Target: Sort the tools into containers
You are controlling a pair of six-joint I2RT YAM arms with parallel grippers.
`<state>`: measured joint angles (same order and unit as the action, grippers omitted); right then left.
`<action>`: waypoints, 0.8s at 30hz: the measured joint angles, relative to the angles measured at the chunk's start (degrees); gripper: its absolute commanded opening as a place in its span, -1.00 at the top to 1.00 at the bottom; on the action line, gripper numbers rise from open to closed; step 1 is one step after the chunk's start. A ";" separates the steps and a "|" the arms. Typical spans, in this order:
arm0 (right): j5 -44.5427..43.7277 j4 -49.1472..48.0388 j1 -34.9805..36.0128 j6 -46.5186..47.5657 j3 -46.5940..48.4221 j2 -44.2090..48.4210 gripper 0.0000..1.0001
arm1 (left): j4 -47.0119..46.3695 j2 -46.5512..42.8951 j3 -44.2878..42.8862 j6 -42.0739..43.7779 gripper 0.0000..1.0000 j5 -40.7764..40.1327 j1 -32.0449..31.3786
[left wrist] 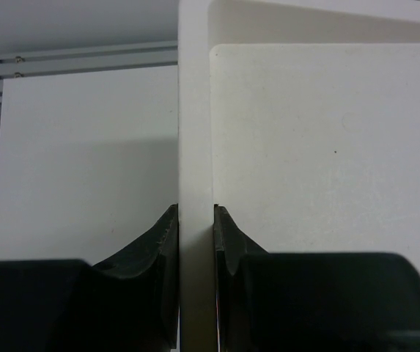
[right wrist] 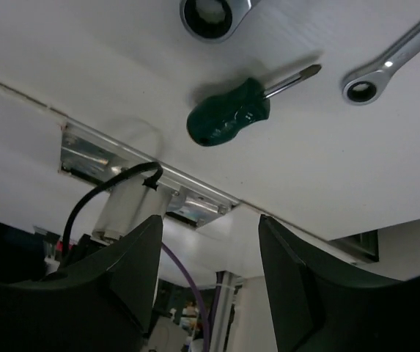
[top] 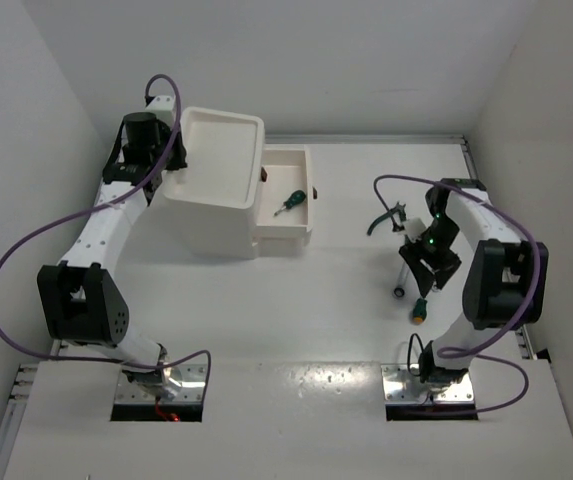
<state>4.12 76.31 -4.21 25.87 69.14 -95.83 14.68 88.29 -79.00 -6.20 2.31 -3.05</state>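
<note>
Left gripper [left wrist: 195,220]: jaws clamped on the rim of the tray top [left wrist: 195,110]. Right gripper [right wrist: 210,224]: jaws wide apart, empty, near a green-handled screwdriver [right wrist: 228,117] and two wrenches [right wrist: 404,45]. Second screwdriver [top: 291,202]: lying in the open drawer [top: 296,232].

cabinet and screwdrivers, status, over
Left tool clamped on cabinet tray rim. Right tool open, facing green-handled screwdriver. Other screwdriver in open drawer. Wrenches beside, not blocking.
</note>
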 measured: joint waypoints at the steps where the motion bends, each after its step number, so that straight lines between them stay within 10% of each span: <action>1: -0.22 0.35 -0.35 0.72 -1.25 0.24 -0.14 | -0.02 0.00 0.00 -0.02 1.00 0.00 0.00; 24: -1.05 -6.82 -2.99 -13.94 -12.31 -2.56 -0.25 | -0.46 -0.81 1.16 -0.33 1.00 -2.14 -0.24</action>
<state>3.07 69.49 -7.20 11.92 56.84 -98.39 14.22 87.48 -77.84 -6.52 0.16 -3.29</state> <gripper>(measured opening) 0.631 0.240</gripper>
